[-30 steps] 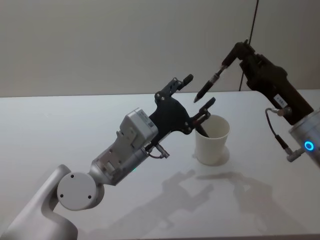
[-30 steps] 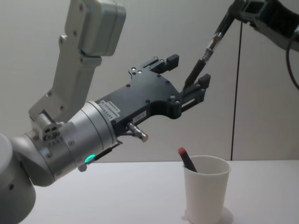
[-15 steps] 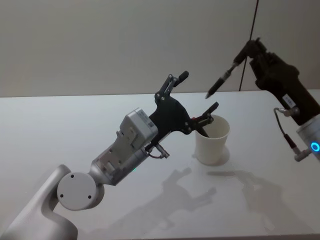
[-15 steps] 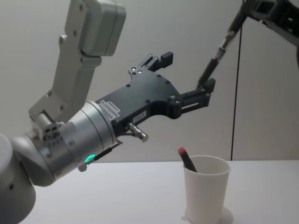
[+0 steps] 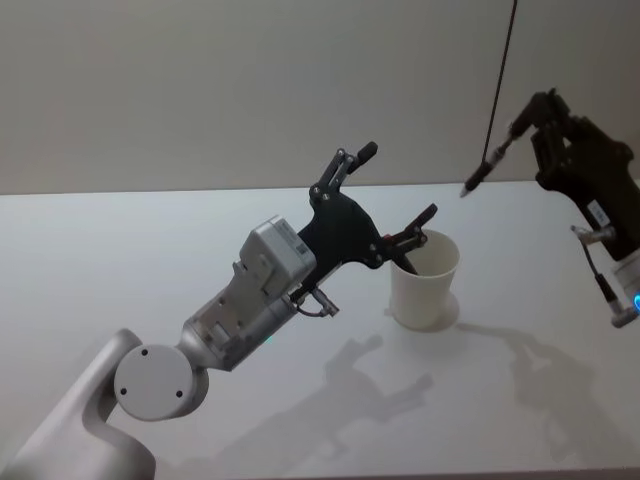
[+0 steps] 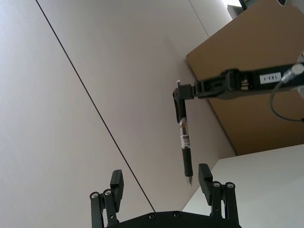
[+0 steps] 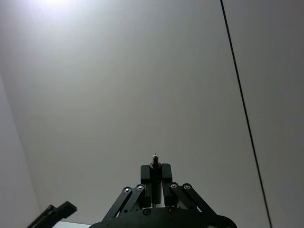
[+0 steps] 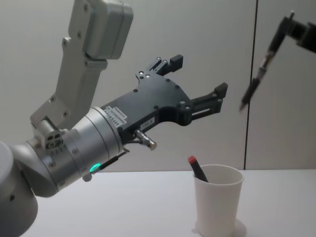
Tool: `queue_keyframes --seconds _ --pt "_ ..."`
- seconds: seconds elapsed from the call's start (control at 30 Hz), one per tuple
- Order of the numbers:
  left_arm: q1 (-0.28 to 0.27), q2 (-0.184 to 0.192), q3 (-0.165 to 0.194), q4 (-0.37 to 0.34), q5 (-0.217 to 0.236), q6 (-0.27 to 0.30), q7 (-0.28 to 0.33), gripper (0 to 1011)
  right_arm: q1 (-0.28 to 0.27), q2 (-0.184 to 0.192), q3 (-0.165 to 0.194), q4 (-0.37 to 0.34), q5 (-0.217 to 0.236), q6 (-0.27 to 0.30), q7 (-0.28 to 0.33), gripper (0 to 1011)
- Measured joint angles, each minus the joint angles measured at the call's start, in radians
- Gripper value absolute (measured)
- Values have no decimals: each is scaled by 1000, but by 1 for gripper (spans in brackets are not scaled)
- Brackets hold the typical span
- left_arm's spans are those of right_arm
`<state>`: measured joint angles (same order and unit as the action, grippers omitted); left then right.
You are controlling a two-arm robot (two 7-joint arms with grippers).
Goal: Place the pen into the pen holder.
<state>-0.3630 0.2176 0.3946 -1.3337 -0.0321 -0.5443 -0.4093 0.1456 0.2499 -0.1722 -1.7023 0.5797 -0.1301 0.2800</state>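
Note:
My right gripper (image 5: 528, 118) is shut on the top end of a black pen (image 5: 489, 166), which hangs slanted in the air, tip down, to the right of and above the pen holder. The pen holder, a white paper cup (image 5: 428, 287), stands on the table. A dark pen with a red end (image 8: 197, 169) leans inside the cup (image 8: 218, 203). My left gripper (image 5: 400, 181) hovers open just left of and above the cup with nothing between its fingers. In the left wrist view the held pen (image 6: 185, 145) hangs beyond the left gripper (image 6: 160, 175).
The white table (image 5: 150, 260) stretches left and in front of the cup. My left arm's grey forearm (image 5: 250, 295) reaches across the table's middle. A thin dark vertical line (image 5: 505, 70) runs down the wall behind. A brown panel (image 6: 256, 57) appears in the left wrist view.
My right gripper has carried the pen to the right, out from between the left gripper's fingers. The left gripper's fingers have spread wider. The cup has not moved.

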Motion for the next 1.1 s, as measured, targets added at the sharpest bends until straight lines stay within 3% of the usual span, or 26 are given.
queue_keyframes --seconds 0.37,1.1 --pt "0 0 0 0 0 0 0 1004 14 -10 -7 104 -94 -91 -8 131" --pt "0 0 0 0 0 0 0 1004 106 -83 -54 358 -188 -206 51 132"
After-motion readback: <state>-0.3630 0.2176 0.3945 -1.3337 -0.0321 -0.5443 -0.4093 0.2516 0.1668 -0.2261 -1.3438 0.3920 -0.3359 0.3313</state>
